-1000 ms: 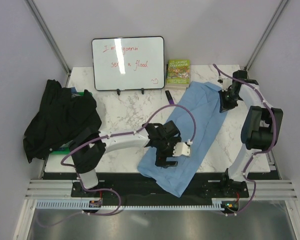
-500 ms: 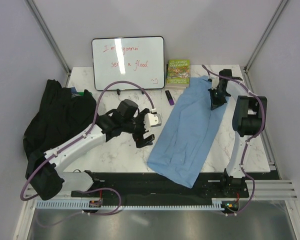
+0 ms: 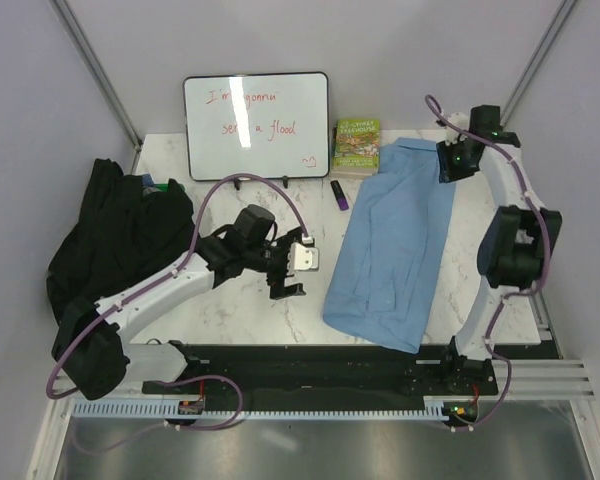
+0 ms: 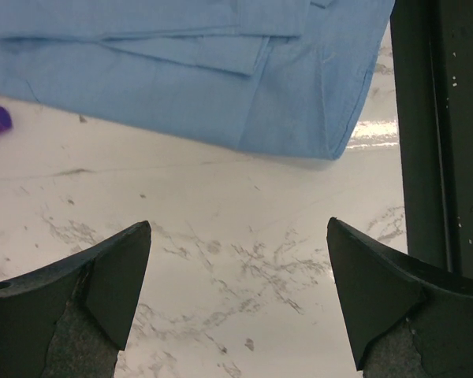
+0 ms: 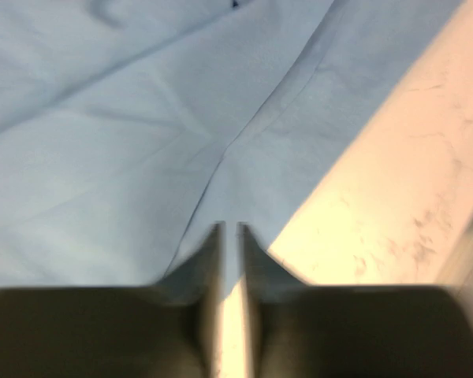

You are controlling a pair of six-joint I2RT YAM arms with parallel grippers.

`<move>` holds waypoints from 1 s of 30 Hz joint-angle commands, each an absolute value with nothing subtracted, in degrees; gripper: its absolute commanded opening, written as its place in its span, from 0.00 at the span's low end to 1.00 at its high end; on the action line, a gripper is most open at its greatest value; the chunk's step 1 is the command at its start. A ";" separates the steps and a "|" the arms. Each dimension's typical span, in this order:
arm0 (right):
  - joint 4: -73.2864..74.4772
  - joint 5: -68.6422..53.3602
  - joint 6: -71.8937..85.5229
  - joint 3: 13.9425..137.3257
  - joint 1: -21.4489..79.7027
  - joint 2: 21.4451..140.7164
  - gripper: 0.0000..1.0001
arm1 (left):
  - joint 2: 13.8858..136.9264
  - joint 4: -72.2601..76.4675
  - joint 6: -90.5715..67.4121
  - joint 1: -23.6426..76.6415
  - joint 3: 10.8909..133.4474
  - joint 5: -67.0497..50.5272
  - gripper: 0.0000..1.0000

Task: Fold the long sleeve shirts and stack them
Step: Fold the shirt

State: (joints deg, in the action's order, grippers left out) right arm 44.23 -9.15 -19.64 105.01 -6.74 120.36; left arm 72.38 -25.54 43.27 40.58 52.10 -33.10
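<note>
Light blue shirt [image 3: 395, 250]: folded long strip, right of centre, running near to far. Left gripper [image 4: 238, 224] left of it, jaws wide apart, empty. Black shirt [image 3: 120, 240] heaped at left edge. Right gripper [image 5: 229, 228] over blue's far end, jaws nearly together; can't tell if gripping.

We find bare marble in the middle of the tabletop [image 3: 242, 212], between the black shirt [image 3: 120, 235] heaped over the left edge and the blue shirt [image 3: 395, 250], which runs from the far right corner to the near edge. The left arm [image 3: 165, 292] reaches across that gap. The whiteboard [image 3: 257, 125], book [image 3: 356, 146] and purple marker [image 3: 338, 194] crowd the far edge. A bare strip follows the right edge, beneath the right arm [image 3: 515, 250].
</note>
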 commanded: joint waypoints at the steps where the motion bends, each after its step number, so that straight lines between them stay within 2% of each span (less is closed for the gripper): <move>1: 45.09 -23.27 -24.00 100.92 -8.00 96.38 0.54 | 73.03 -14.25 50.88 40.43 53.17 -41.12 0.99; 2: 43.78 -28.86 -23.82 99.51 -8.00 93.89 0.65 | 73.39 -12.93 51.76 40.52 53.35 -42.87 0.99; 4: 41.23 -35.47 -23.29 94.26 -7.74 87.84 0.80 | 75.05 -10.02 53.69 41.21 53.61 -43.85 0.99; 5: 39.13 -39.77 -22.94 92.04 -7.82 86.06 0.80 | 77.67 -10.11 54.31 41.74 55.01 -43.68 1.00; 6: 39.98 -48.08 -27.20 90.46 -7.74 84.39 0.86 | 79.26 -10.46 54.40 42.36 55.80 -43.77 0.99; 7: 41.73 -50.77 -29.68 87.39 -7.13 81.50 0.96 | 80.41 -10.55 53.36 42.54 56.59 -44.38 0.99; 9: 53.80 -49.75 -39.91 84.47 -3.54 79.20 0.92 | 82.26 -12.03 53.70 42.71 58.09 -45.79 1.00; 10: 60.58 -47.92 -59.65 80.90 -0.38 76.93 0.90 | 82.00 -13.09 57.01 42.89 57.75 -45.79 1.00; 11: 64.65 -45.64 -63.24 77.21 2.08 74.99 0.89 | 81.39 -12.83 59.39 43.15 54.87 -45.44 1.00; 12: 65.38 -42.92 -67.46 72.90 2.46 72.53 0.88 | 79.82 -12.31 61.94 43.24 52.93 -45.79 1.00; 13: 66.52 -41.24 -78.20 63.73 2.63 66.85 0.87 | 78.76 -10.56 66.31 43.16 50.74 -46.23 1.00; 17: 74.85 -33.85 -100.64 47.39 2.72 55.56 0.78 | 75.68 -9.76 76.54 43.50 40.89 -49.65 0.99; 21: 83.67 -34.72 -109.17 43.69 4.99 53.70 0.62 | 77.86 -10.02 72.70 44.21 41.65 -49.57 0.99; 27: 83.58 -29.89 -114.86 38.07 11.33 55.27 0.59 | 84.54 -13.18 69.43 44.56 47.02 -49.66 0.95; 30: 83.58 -27.96 -117.76 37.88 12.04 59.04 0.53 | 86.30 -13.27 71.27 45.17 47.37 -49.39 0.91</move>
